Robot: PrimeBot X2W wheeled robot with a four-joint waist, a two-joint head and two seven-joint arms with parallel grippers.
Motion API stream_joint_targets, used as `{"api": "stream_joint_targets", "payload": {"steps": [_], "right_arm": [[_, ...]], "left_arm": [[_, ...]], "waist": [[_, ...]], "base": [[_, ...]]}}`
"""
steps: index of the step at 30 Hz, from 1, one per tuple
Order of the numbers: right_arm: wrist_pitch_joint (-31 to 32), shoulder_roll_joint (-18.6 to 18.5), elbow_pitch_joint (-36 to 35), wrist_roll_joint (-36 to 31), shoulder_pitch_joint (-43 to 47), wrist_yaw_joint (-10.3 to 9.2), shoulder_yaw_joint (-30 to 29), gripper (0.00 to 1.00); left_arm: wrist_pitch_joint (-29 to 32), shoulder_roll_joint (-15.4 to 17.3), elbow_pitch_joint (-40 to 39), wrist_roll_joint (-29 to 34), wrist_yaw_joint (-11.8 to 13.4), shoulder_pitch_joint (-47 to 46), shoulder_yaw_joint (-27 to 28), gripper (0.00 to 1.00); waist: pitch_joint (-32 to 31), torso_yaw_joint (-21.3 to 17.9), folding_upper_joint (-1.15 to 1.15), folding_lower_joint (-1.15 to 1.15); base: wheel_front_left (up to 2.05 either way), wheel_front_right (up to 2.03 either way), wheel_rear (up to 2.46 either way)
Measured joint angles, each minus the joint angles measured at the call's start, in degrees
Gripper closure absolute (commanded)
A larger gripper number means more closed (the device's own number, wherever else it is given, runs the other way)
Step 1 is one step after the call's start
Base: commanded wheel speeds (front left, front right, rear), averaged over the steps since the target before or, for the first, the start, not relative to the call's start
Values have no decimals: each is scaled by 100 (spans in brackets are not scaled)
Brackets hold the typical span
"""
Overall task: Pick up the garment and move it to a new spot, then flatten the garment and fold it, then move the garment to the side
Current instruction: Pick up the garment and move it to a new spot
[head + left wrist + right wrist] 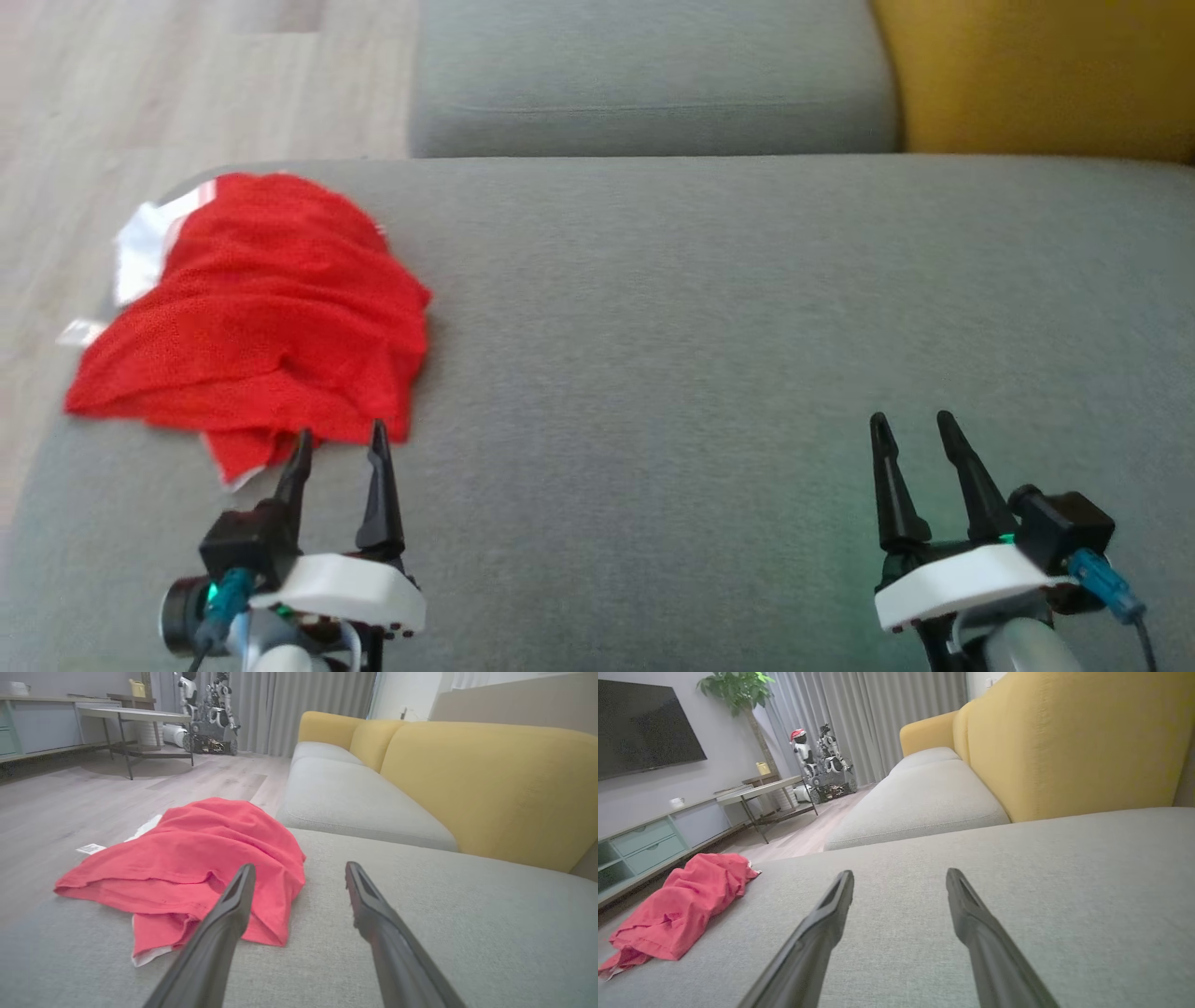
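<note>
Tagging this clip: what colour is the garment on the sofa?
The garment is red, with white at its edges; clearest in the head view.

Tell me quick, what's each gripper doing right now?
Left gripper: open, empty, at the red garment's near edge.
Right gripper: open, empty, over the bare grey sofa cushion.

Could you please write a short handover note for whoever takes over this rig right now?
Left gripper: open, empty, fingertips at the near edge of the red garment; I cannot tell whether they touch it.
Right gripper: open, empty, over bare grey sofa cushion.
Garment: crumpled heap at the cushion's left end.
Done: nothing; garment not yet picked up.
Left: pick up, move, flatten, fold, set aside.
</note>
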Motion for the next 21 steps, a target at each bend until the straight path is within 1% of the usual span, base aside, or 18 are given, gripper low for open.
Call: {"api": "stream_joint_targets", "payload": {"steps": [9,21], "right_arm": [[-10,-2,-62,-1,14,0,264,0],[-13,-2,-104,81,53,0,399,0]], "left_arm": [[-1,-7,-137,99,0,4,227,0],[-1,-3,-193,135,-42,23,447,0]], "waist": [[-50,800,0,0],[-53,1812,0,0]], "base": [[0,0,0],[0,0,0]]}}
